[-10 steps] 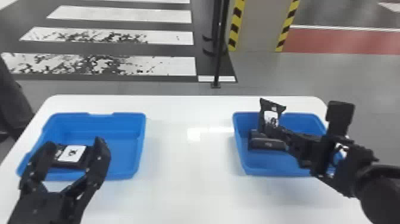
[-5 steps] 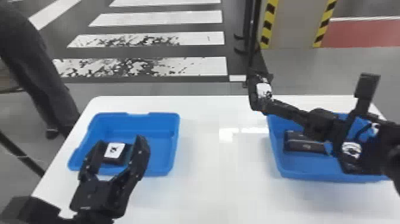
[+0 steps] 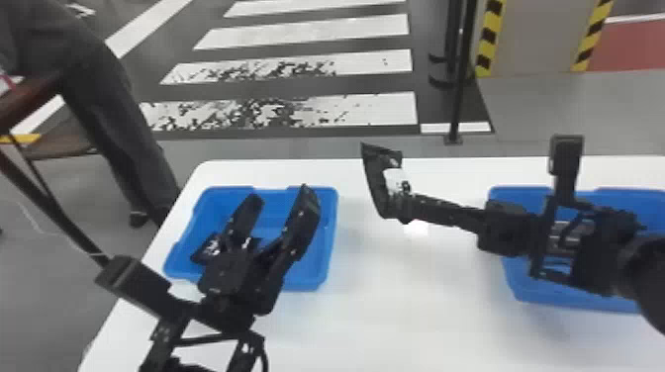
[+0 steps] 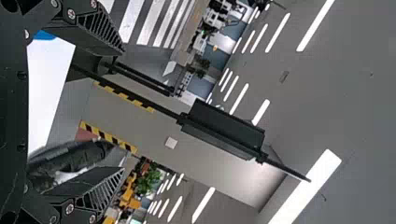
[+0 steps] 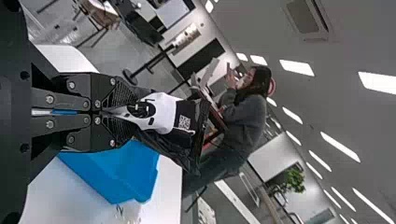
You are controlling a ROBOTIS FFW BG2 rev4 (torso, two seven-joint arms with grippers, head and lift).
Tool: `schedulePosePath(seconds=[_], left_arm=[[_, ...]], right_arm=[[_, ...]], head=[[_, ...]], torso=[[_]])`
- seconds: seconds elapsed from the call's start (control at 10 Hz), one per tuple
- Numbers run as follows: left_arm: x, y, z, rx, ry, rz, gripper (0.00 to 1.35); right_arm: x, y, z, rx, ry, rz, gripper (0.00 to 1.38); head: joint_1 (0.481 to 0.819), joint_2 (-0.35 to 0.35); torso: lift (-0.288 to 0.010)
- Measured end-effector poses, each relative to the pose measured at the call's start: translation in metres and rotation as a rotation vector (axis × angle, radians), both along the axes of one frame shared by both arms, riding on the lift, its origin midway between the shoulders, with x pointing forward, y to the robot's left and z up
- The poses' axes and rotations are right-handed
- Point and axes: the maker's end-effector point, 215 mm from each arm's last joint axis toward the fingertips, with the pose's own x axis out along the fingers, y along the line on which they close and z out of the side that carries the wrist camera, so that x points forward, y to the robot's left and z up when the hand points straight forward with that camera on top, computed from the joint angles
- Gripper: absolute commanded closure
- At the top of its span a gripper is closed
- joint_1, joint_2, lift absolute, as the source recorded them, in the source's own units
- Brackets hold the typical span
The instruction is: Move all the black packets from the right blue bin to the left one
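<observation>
Right tool [image 3: 407, 208] pinches packet [image 3: 378, 190]; wrist view — square code [image 5: 185, 122]

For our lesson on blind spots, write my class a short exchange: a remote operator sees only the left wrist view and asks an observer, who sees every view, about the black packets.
Operator: My own gripper looks open and empty. Is the other one holding anything?
Observer: Yes. In the right wrist view, the right gripper is shut on a black packet with a white patch.
Operator: And has the left bin got a packet in it?
Observer: Yes. In the head view, a dark packet lies in the left bin, by its left side.
</observation>
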Motion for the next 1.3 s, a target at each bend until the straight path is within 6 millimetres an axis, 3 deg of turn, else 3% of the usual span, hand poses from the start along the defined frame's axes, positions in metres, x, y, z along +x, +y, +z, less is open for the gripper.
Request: schedulePosePath(seconds=[0.3,1.0,1.1,1.2,1.3], left_arm=[[0.011,-0.02,-0.004,0.034,0.042,-0.074,0.17],[0.015,-0.019,-0.046,0.098,0.177,-0.088,0.2],[0.016,-0.018,-0.045,0.098,0.174,-0.08,0.43],[0.016,-0.02,-0.046,0.094,0.176,-0.076,0.77],[0.014,-0.026,-0.054,0.083,0.208,-0.094,0.81]], right_arm=[[-0.036,0.049,-0.005,0.015,0.044,0.122,1.13],[-0.062,0.076,-0.003,0.042,0.066,0.187,1.13],[-0.067,0.08,-0.004,0.041,0.072,0.199,1.13],[-0.069,0.082,-0.006,0.04,0.077,0.205,1.13],[-0.07,0.082,-0.006,0.041,0.079,0.206,1.13]], head=[[0.695,0.263],[0.695,0.305],[0.695,0.311],[0.695,0.317],[0.695,0.312]], torso=[[-0.14],[-0.14],[-0.14],[-0.14],[-0.14]])
